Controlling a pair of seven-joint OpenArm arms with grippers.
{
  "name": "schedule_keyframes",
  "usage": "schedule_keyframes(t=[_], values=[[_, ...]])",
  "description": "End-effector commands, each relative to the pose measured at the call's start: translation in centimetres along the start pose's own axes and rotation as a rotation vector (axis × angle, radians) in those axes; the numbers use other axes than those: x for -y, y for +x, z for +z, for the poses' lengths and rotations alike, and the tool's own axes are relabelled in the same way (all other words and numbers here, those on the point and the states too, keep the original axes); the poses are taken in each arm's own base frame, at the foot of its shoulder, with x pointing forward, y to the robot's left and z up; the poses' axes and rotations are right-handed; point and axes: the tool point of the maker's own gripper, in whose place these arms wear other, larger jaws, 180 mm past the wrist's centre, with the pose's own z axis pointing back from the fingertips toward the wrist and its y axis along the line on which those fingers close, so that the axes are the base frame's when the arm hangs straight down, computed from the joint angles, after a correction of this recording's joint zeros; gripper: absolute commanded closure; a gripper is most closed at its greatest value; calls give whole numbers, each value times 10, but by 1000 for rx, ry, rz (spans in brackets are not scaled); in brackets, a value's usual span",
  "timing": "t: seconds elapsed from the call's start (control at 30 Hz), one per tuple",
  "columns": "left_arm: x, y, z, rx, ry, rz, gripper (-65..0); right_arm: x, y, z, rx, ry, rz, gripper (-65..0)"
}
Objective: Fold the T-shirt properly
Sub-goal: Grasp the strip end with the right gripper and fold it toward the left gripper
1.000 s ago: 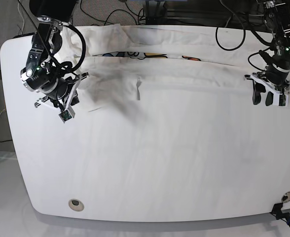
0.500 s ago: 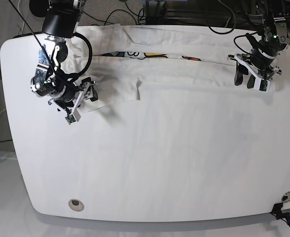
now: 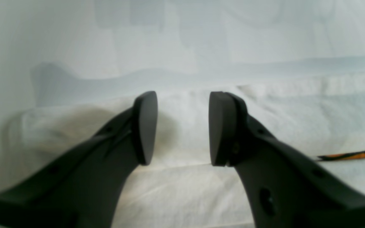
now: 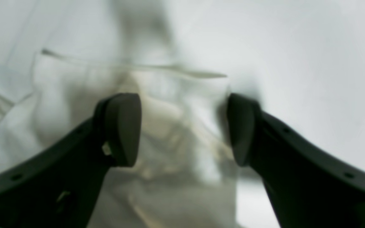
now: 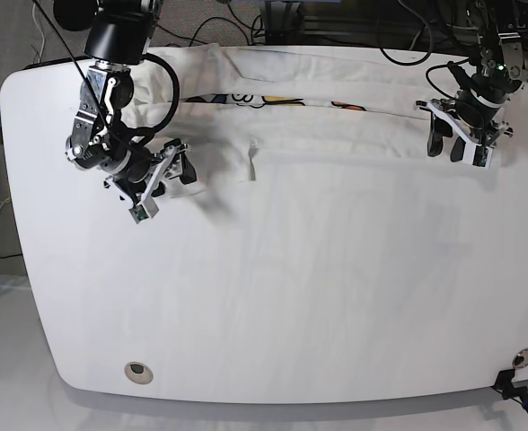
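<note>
The T-shirt (image 5: 336,135) lies white side up as a long band along the table's back, with a strip of colourful print (image 5: 264,101) showing in a fold. My left gripper (image 5: 445,151) is part open over the shirt's right end. In the left wrist view it (image 3: 182,128) hangs just above a folded cloth edge (image 3: 296,104), with a bit of orange print (image 3: 344,155) to the right. My right gripper (image 5: 185,166) is open at the shirt's left front edge. In the right wrist view it (image 4: 182,129) straddles a crumpled corner of cloth (image 4: 176,126).
The white table (image 5: 291,314) stretches bare toward the front. It has a round grommet (image 5: 137,370) at the front left and a black clamp (image 5: 511,386) at the front right corner. Cables (image 5: 201,18) run behind the back edge. A small cloth flap (image 5: 250,162) sticks up mid-shirt.
My right gripper has moved down to the shirt's left front edge. My left gripper moved back and left to the shirt's right end, then held still. The right one has opened; the left one stays part open.
</note>
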Motion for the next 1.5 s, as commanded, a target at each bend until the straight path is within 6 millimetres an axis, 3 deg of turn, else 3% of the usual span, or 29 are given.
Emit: schedule_keyframes(t=[0.0, 0.07, 0.13, 0.3, 0.5, 0.77, 0.9, 1.07, 1.27, 1.37, 1.47], values=[[-3, 13, 2, 44, 2, -13, -246, 1, -20, 3, -92, -21, 19, -411], [-3, 13, 2, 44, 2, -13, -246, 0, -21, 3, -94, -20, 20, -407], [-3, 13, 2, 44, 2, -13, -246, 0, -22, 3, -96, -20, 19, -347], [-3, 13, 2, 42, 3, -14, -246, -1, -20, 2, -93, -19, 19, 0], [-1, -2, -5, 2, -11, 3, -246, -1, -6, 13, -68, -44, 58, 0], [-7, -9, -12, -14, -3, 27, -246, -26, 24, 66, -7, -149, 193, 0], [-8, -3, -14, 0, -2, 25, -246, -35, 17, 78, -42, -146, 206, 0], [-12, 0, -20, 5, 4, 35, -246, -71, -6, 77, -20, 44, 144, 0], [-19, -11, -27, -25, 13, 61, -246, -100, -49, 82, -65, 183, 72, 0], [-22, -19, -30, -45, 17, 74, -246, -105, -72, 85, -114, 194, 48, 0], [-23, -20, -30, -48, 17, 76, -246, -96, -89, 92, -168, 179, 64, 0]])
